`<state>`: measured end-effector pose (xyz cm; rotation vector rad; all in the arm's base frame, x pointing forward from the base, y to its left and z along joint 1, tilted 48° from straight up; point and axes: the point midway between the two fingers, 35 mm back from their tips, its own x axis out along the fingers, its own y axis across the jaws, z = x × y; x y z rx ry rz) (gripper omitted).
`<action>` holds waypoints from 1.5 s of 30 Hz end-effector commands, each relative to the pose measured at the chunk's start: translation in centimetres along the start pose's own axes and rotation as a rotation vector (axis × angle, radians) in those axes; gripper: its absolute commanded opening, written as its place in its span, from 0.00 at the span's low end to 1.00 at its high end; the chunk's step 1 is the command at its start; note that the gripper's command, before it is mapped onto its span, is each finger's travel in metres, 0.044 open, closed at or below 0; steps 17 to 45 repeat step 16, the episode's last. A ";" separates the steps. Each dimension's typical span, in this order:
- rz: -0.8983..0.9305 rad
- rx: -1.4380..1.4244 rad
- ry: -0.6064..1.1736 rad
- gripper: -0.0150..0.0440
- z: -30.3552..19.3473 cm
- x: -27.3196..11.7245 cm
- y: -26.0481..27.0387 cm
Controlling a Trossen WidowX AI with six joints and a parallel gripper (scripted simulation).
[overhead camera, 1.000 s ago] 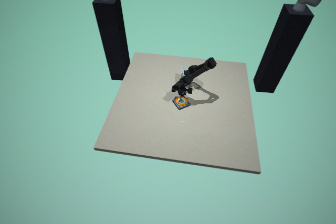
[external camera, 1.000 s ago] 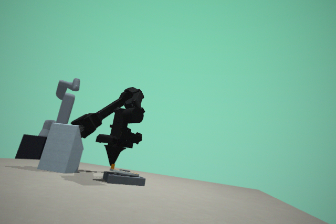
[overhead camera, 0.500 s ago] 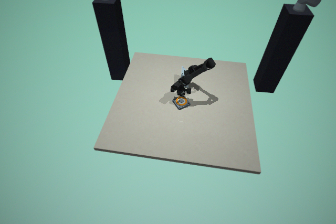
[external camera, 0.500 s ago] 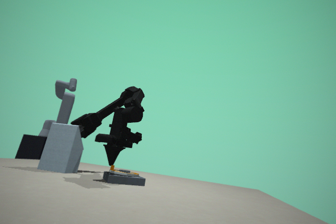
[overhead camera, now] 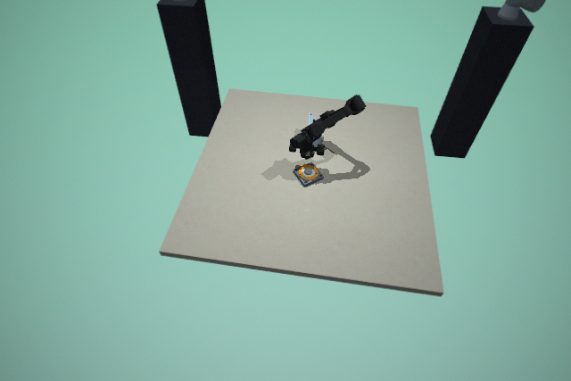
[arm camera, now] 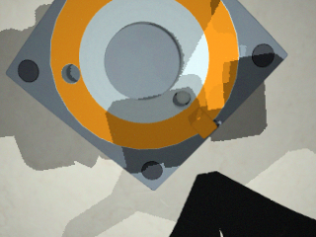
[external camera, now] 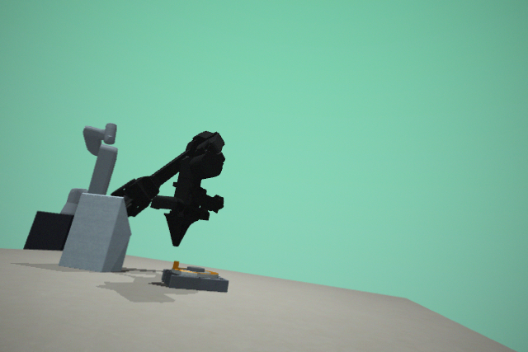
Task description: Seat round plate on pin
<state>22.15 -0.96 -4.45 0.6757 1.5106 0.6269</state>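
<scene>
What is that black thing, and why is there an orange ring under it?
The black thing is a robot arm. One picture looks down from high up, one looks from low beside the table, and one comes from a camera on the arm's wrist. At the arm's end is its tool, pinched shut and holding nothing, hanging above the ring without touching it. The ring is a round orange plate with a small tab, sitting around a grey post on a square grey base.

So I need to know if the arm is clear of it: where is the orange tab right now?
In the exterior view the orange tab stands at the plate's left edge, on the grey base, directly below the shut fingers with open air between them.
</scene>
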 end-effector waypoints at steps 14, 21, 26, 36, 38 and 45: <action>-0.001 -0.001 -0.003 0.25 0.0 -0.3 0.0; -0.001 -0.001 -0.003 0.25 0.0 -0.3 0.0; -0.001 -0.001 -0.003 0.25 0.0 -0.3 0.0; -0.001 -0.001 -0.003 0.25 0.0 -0.3 0.0; -0.001 -0.001 -0.003 0.25 0.0 -0.3 0.0; -0.001 -0.001 -0.003 0.25 0.0 -0.3 0.0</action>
